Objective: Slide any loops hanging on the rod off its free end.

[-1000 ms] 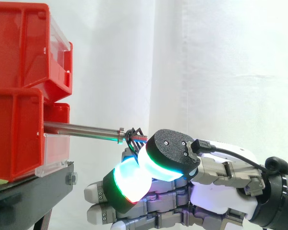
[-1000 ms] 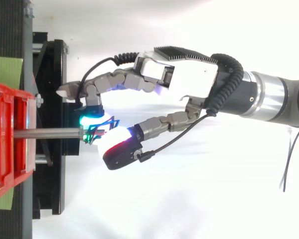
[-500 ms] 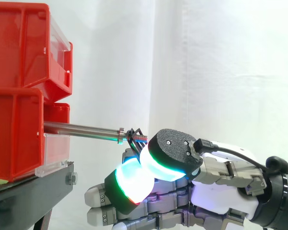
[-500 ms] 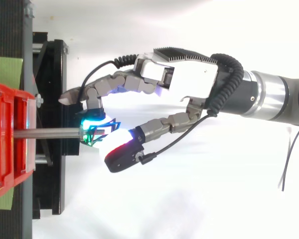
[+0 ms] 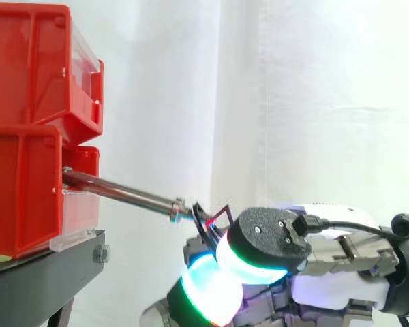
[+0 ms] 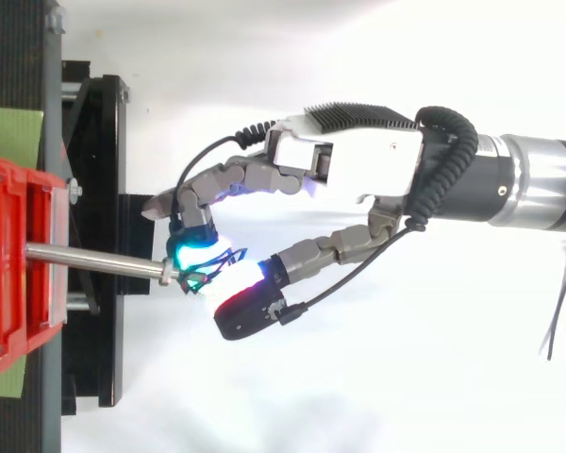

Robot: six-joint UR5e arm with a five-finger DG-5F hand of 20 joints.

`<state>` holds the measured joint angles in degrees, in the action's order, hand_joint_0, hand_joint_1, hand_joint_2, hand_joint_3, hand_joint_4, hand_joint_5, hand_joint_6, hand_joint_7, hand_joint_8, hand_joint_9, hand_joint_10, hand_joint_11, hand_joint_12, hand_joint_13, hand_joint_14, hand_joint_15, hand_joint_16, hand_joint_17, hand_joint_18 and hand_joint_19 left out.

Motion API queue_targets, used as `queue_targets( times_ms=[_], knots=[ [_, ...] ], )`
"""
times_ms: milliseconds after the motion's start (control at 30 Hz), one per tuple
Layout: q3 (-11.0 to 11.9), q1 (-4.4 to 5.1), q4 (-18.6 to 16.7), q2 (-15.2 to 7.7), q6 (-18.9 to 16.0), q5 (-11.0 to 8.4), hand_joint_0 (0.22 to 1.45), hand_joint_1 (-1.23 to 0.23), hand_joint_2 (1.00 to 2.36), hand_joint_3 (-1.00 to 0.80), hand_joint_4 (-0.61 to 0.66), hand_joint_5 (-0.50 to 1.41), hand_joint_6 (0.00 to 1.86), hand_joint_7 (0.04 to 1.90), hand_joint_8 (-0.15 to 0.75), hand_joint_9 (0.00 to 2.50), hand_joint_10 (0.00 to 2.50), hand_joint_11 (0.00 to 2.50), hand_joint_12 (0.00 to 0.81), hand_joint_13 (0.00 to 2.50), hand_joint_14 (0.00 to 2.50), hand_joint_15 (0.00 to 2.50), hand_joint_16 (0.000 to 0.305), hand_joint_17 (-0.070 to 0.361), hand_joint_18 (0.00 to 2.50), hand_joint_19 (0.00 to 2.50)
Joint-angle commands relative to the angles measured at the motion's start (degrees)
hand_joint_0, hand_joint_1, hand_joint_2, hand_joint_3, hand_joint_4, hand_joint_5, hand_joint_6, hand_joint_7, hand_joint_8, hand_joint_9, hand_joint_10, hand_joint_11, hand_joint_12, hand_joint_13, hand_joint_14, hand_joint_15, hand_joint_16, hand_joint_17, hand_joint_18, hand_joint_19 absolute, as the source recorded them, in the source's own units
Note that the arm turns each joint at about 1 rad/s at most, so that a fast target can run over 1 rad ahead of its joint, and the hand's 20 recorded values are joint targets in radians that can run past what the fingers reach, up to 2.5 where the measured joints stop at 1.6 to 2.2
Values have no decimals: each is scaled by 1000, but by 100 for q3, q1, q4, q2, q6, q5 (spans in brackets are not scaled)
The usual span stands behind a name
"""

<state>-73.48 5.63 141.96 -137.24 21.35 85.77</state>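
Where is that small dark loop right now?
In the side view the loop sits low in the middle, right at the rod's free end, pinched between the hand's glowing fingertips.

You have one rod (image 5: 116, 191), with one small tangle of thin dark loops (image 6: 208, 278) at its free end; how many loops are in it can't be told. Count two red bins stacked at the stand's edge, an upper bin (image 5: 27, 61) and a lower bin (image 5: 20, 191). There is one black stand (image 5: 41, 272). One hand (image 6: 349, 170) sits on one arm (image 6: 538, 184).
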Motion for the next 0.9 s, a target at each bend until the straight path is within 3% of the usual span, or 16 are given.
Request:
queue_targets(
  times_ms=[0, 200, 233, 567, 633, 867],
  knots=[
    [1, 0, 253, 110, 1, 10, 606, -634, 1024, -65, 203, -203, 844, 1281, 307, 525, 7, 186, 336, 484, 0, 13, 51, 114, 569, 307],
    [-8, -9, 737, 373, 18, 19, 607, -633, 1024, -69, 203, -203, 844, 1281, 308, 528, 6, 183, 335, 483, 0, 7, 51, 114, 568, 311],
    [1, -9, 1027, 497, 9, 1, 607, -633, 1024, -71, 205, -203, 844, 1280, 307, 526, 8, 182, 335, 482, 0, 10, 51, 114, 568, 311],
    [-8, -62, 1747, 769, -87, -8, 607, -634, 1024, -71, 200, -202, 844, 1267, 308, 528, 6, 188, 336, 486, 0, 11, 51, 114, 568, 311],
    [-8, -70, 2064, 830, -210, -8, 608, -635, 1024, -72, 202, -203, 843, 1277, 307, 529, 6, 181, 336, 486, 0, 7, 51, 114, 568, 311],
    [-8, -70, 2591, 927, -580, -8, 623, -657, 1023, -121, 192, -206, 840, 1240, 303, 537, 7, 185, 339, 492, 0, 2, 51, 114, 573, 303]
  ],
)
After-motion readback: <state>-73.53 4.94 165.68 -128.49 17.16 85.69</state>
